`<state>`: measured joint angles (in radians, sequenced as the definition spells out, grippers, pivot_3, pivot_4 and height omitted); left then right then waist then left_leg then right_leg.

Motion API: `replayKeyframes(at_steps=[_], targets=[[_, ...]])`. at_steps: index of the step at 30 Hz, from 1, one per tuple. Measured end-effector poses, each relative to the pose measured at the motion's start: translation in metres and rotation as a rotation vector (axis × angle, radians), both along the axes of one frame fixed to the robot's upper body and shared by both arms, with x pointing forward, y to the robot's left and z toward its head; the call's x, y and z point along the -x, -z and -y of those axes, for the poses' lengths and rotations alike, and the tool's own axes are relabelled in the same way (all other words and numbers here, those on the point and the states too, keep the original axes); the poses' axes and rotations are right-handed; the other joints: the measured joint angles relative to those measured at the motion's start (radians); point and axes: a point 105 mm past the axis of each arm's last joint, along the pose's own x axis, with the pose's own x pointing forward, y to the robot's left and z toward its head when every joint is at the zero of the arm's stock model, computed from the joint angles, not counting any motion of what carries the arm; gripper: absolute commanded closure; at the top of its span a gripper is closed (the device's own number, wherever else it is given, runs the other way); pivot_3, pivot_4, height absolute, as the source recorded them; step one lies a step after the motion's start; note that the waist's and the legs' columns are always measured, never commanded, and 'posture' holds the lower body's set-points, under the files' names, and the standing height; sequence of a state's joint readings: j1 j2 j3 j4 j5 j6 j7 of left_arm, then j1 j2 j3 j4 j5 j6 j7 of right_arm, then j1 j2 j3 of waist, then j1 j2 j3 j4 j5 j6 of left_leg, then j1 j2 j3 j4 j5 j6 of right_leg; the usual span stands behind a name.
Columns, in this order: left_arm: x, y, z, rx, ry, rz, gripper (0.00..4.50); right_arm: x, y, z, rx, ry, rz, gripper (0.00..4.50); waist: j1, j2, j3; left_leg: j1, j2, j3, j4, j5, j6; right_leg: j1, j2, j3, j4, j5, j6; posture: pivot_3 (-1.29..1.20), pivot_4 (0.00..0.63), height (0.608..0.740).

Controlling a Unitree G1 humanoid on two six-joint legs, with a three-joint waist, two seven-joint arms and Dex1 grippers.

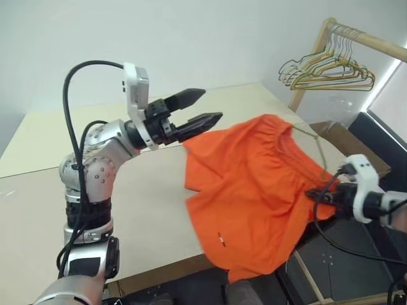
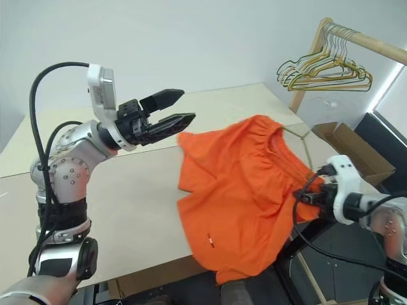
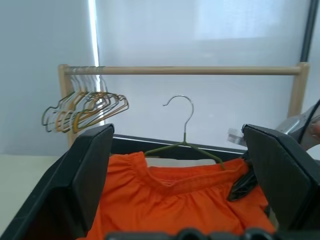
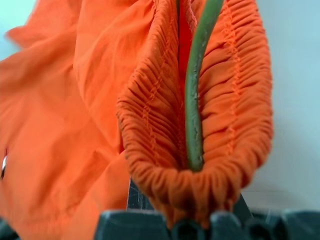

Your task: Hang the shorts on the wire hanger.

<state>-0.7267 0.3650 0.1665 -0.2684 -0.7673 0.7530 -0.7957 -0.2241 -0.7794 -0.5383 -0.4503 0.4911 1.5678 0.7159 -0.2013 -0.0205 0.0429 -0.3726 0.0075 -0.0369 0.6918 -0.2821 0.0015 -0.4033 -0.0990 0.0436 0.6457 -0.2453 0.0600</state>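
- The tabletop (image 1: 127, 190) is pale beige and stands before a white wall.
- The shorts (image 1: 254, 190) are bright orange. They hang in the air over the tabletop's near right corner, the gathered waistband up and the legs drooping past the edge. A small white tag shows near the lower hem.
- A wooden rack (image 1: 356, 38) stands behind at the right, with a bunch of gold and green hangers (image 1: 331, 70) on its rail.
- An open cardboard box (image 2: 353, 149) sits on the floor below the rack.
- The left hand (image 1: 200, 108) hovers above the tabletop just left of the shorts, apart from them, its two black fingers spread wide and pointing at them.
- The right hand (image 1: 318, 196) is at the right side of the shorts, pressed together on the bunched waistband and the hanger wire inside it.
- The hanger (image 3: 184, 142) runs through the waistband; its hook rises free above the shorts.
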Motion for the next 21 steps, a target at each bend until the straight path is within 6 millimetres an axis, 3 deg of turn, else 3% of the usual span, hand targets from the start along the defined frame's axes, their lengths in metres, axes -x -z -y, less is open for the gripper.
replayKeyframes(at_steps=[4, 10, 21], targets=[[0.004, -0.003, 0.007, 0.019, 0.000, -0.003, 0.05, -0.001, -0.005, 0.019, 0.031, 0.131, 0.013, 4.50, -0.012, 0.001, -0.001, 0.001, 0.000, 0.002, 0.000, 0.000, 0.000, 0.001, 0.001, 0.000, -0.001, 0.000, 0.000, -0.30, 0.000, 0.740], [0.002, -0.007, 0.006, 0.032, -0.029, -0.009, 0.05, -0.019, -0.022, 0.060, 0.039, 0.370, 0.043, 4.50, -0.035, 0.003, -0.002, 0.001, 0.000, 0.009, -0.001, 0.000, 0.001, 0.002, 0.001, 0.001, -0.004, 0.000, 0.000, -0.28, 0.000, 0.740], [0.000, -0.012, 0.004, 0.029, -0.065, -0.002, 0.05, -0.044, -0.066, 0.120, -0.067, 0.787, 0.061, 4.50, -0.053, 0.007, -0.004, 0.004, -0.001, 0.011, -0.005, -0.001, 0.001, 0.006, 0.001, 0.002, -0.009, 0.000, 0.000, -0.28, 0.000, 0.740]])
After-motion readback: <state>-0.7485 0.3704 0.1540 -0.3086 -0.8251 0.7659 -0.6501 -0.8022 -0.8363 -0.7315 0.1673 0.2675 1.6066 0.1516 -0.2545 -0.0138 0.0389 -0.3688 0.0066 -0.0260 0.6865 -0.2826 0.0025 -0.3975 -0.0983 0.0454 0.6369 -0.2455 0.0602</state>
